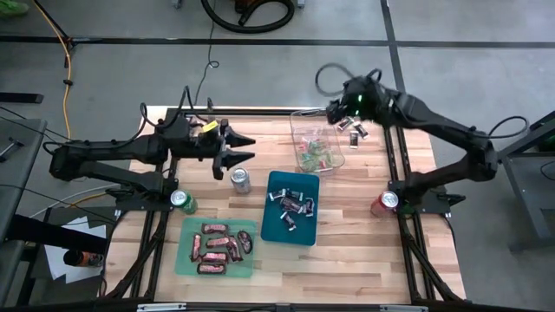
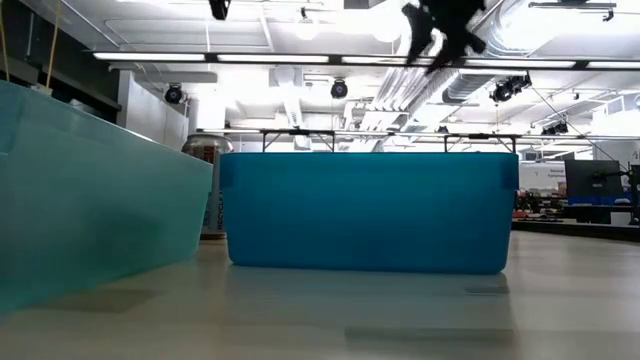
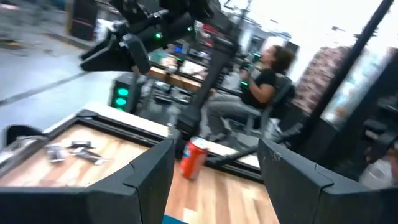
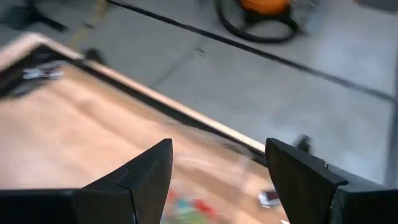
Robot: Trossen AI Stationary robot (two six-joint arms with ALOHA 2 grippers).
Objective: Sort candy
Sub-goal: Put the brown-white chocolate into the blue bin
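Pale wood-plank table (image 1: 364, 251) w/ black frame, smooth, matte. On it, near-left: shallow light-green plastic tray (image 1: 184, 260), rounded corners, holding dark red-brown bar candies (image 1: 217, 247) in glossy wrappers. Centre: deeper blue plastic bin (image 1: 270, 227), opaque, w/ dark/silver wrapped pieces (image 1: 291, 206) inside. Far, right of centre: clear plastic container (image 1: 297, 130), thin-walled, w/ small red and green sweets (image 1: 314, 158). A few dark/silver wrapped strays (image 1: 355, 131) loose on wood just right of it.

Three soda cans, smooth metal cylinders: silver can (image 1: 240, 180) between arms, green can (image 1: 182, 201) left, red can (image 1: 385, 204) right.

Left gripper (image 1: 244, 147) hovering left of centre, fingers spread, nothing pinched. Right gripper (image 1: 333, 111) above far edge of clear container, fingers (image 4: 146, 177) spread wide too, empty.

Risks, as judged: thin clear container likely light, slides or tips if right gripper clips rim on descent. Slick crinkly wrappers prob slip from a shallow pinch. Tiny sweets packed close, so grabbing two or a wrong colour plausible. Strays lie flat on wood, hard to get under w/o scraping. Silver can near left gripper's path, could get knocked over.
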